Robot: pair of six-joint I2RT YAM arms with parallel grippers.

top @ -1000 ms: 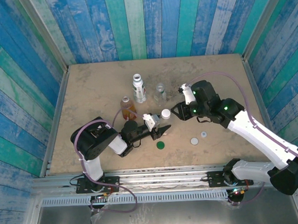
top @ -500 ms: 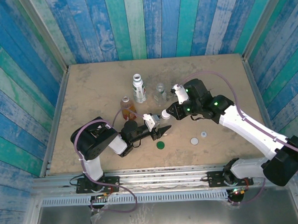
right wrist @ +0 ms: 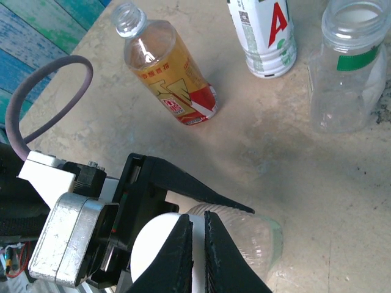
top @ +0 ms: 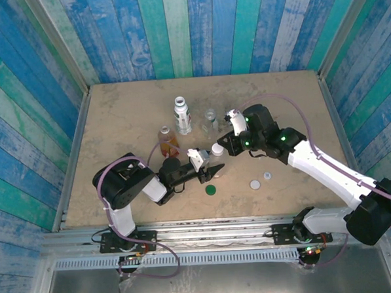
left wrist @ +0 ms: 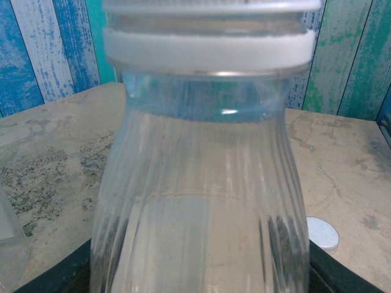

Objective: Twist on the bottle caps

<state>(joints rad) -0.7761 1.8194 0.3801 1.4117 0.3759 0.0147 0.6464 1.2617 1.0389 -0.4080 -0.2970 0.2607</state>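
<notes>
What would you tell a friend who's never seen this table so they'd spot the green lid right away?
Find the sandy table and look along its near edge, just in front of the left claw gripping a clear bottle. The dark green cap lies flat there; the two loose caps to its right are whitish, so colour singles it out.

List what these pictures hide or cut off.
Right wrist: the shut right hand covers part of the white cap; the top edge crops the labelled bottle.
Left wrist: the clear bottle blocks the left hand holding it; the top edge crops the cap.
Top view: cap's threading too small to judge.
</notes>
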